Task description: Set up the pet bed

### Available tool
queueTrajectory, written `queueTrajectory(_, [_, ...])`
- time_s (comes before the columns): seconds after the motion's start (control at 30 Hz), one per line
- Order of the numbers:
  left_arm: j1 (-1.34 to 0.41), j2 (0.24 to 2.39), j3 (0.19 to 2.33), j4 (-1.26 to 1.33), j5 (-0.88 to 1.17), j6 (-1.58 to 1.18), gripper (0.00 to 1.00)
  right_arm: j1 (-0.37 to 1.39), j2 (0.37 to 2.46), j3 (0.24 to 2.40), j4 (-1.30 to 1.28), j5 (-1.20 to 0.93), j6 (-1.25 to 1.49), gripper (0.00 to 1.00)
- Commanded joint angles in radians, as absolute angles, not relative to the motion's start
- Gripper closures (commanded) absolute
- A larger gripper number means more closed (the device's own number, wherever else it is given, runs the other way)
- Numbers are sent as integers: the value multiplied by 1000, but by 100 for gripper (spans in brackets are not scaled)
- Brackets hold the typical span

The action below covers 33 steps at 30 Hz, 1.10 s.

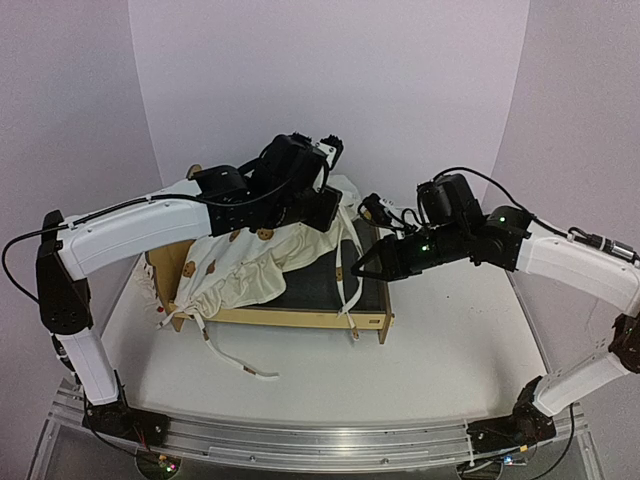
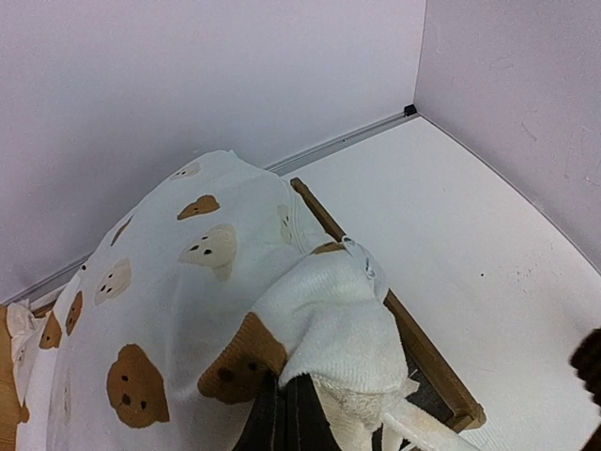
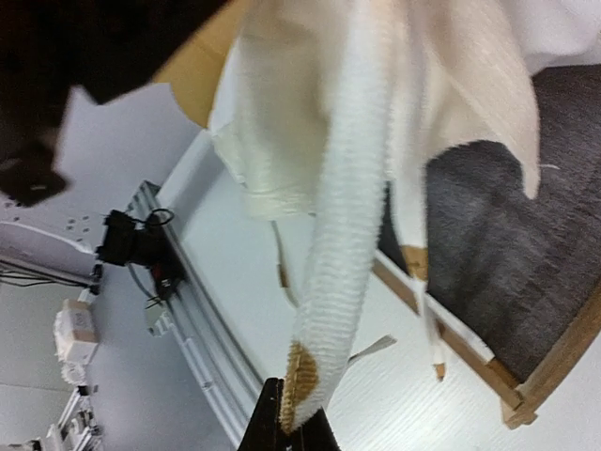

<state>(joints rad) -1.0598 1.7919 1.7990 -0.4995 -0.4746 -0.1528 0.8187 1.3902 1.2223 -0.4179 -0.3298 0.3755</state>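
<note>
The pet bed (image 1: 300, 318) is a light plywood frame with a dark grey felt base (image 1: 310, 285), in the middle of the table. The cream bear-print cushion (image 1: 245, 265) hangs over its left part and back. My left gripper (image 1: 325, 205) is shut on the cushion's upper edge (image 2: 329, 319) and holds it lifted above the bed. My right gripper (image 1: 362, 268) is shut on the end of a white tie of the cushion (image 3: 324, 310) at the bed's right side; that fabric hangs stretched above the felt (image 3: 498, 235). The frame rail shows in the left wrist view (image 2: 423, 348).
White ties (image 1: 245, 365) trail from the cushion onto the table in front of the bed. The metal rail (image 1: 320, 450) runs along the near table edge. Walls close off the back and sides.
</note>
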Motion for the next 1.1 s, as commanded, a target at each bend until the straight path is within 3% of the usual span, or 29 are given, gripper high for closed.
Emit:
queueTrajectory(0.0, [-1052, 1734, 1784, -399, -488, -140, 100, 820, 1368, 1297, -464, -562, 460, 100])
queueTrajectory(0.13, [-1052, 1734, 1769, -385, -481, -148, 100, 827, 1416, 1336, -444, -679, 509, 100])
queueTrajectory(0.3, [-1052, 1729, 1751, -374, -471, -156, 100, 859, 1479, 1342, -437, -640, 504, 97])
queueTrajectory(0.53, [-1051, 1686, 1654, -299, -443, -152, 100, 949, 1573, 1407, -552, -614, 362, 60])
queueTrajectory(0.8, [-1023, 1570, 1468, -188, -375, -156, 100, 962, 1473, 1416, -735, -318, 173, 28])
queueTrajectory(0.93, [-1005, 1515, 1396, -152, -322, -162, 100, 959, 1386, 1355, -731, -178, 98, 27])
queueTrajectory(1.07, [-999, 1483, 1359, -132, -287, -160, 100, 959, 1394, 1321, -706, 27, 60, 41])
